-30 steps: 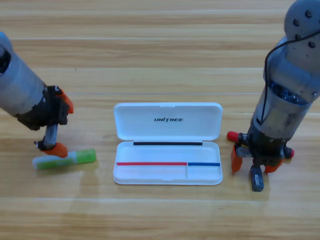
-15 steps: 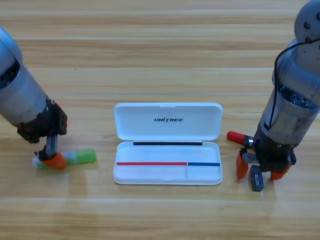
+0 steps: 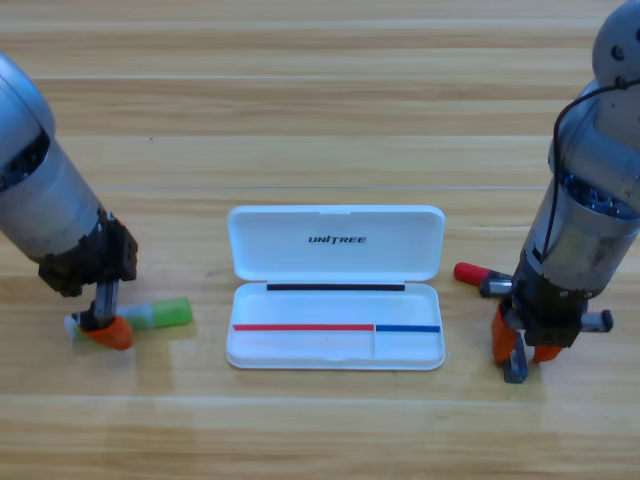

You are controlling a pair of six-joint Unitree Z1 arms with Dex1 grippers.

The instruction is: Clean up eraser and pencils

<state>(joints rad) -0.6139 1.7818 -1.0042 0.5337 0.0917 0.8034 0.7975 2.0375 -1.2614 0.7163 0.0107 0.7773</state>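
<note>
The pale green pencil [image 3: 160, 313] lies left of the open white case [image 3: 335, 262]. My left gripper [image 3: 100, 328] is down over that pencil's left end and hides it. The black pencil shows only its red cap [image 3: 468, 272], right of the case; the rest is under the right arm. My right gripper [image 3: 522, 352] points down at the small dark eraser [image 3: 515, 368] near the case's lower right corner. Its orange jaws are drawn in on either side of the eraser, and only the eraser's near end shows.
The case's lid lies flat behind its tray [image 3: 300, 345], in the middle of the wooden table. The grey left arm [image 3: 40, 200] comes in from the upper left. From the upper right comes the right arm [image 3: 595, 200].
The right gripper's jaws have narrowed from wide apart to tight around the eraser. The left gripper has dropped onto the green pencil's left end.
</note>
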